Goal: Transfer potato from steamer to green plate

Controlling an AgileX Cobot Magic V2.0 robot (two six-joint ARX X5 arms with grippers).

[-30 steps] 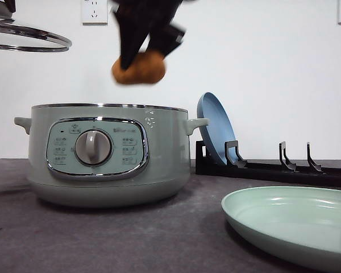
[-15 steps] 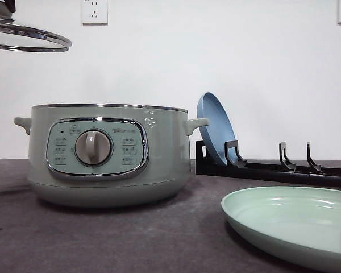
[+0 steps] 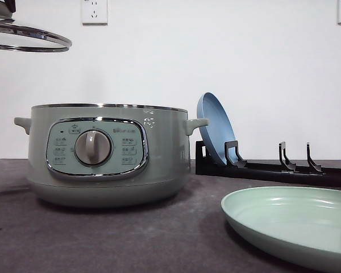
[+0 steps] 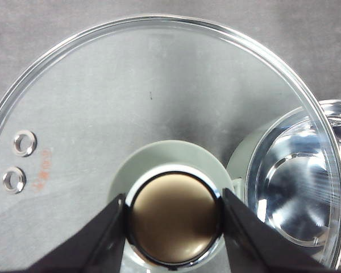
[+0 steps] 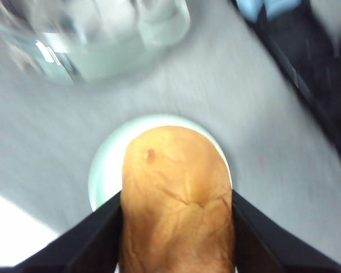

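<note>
Potato (image 5: 176, 199) clamped between right gripper (image 5: 176, 239) fingers, airborne over green plate (image 5: 105, 170), clear of steamer (image 3: 105, 153). Extraction done; lowering and release left. Left gripper (image 4: 173, 227) pinches the lid (image 4: 102, 114) knob, steamer at 3 o'clock.

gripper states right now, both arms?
Left gripper: shut on the glass lid's knob, lid held up beside the steamer.
Right gripper: shut on the potato, above the green plate.

Left gripper (image 4: 173, 227) clamped; right gripper (image 5: 176, 227) clamped, both loaded.
</note>
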